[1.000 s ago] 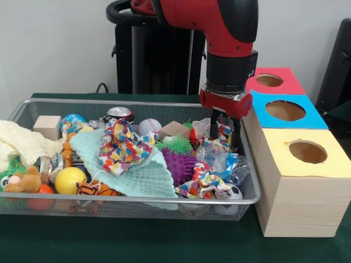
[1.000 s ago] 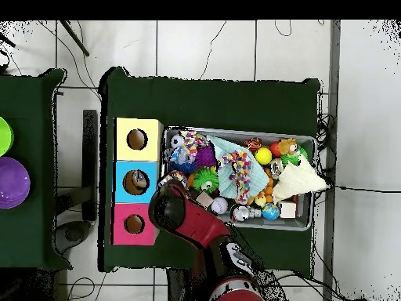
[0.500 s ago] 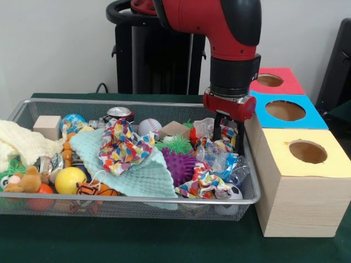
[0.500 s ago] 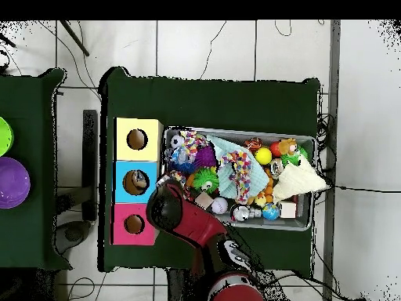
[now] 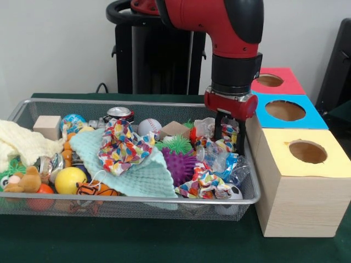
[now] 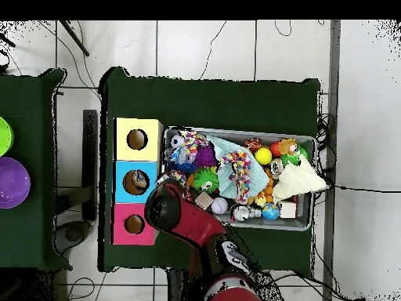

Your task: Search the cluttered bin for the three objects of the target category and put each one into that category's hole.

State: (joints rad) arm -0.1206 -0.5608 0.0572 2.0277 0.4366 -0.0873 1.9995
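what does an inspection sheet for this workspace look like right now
surface: dark green cloth over the table, bare at the near edge.
job's things: wire mesh bin full of mixed items; beside it a wooden box with yellow hole, blue hole and red hole.
clutter: mint cloth, purple spiky ball, baseball, yellow ball, wooden block, crumpled patterned paper, clear plastic.
end effector: low over the bin's box-side end, among the wrappers; open.
cables: several trail over the tiled floor.
surroundings: second green table with a purple bowl.
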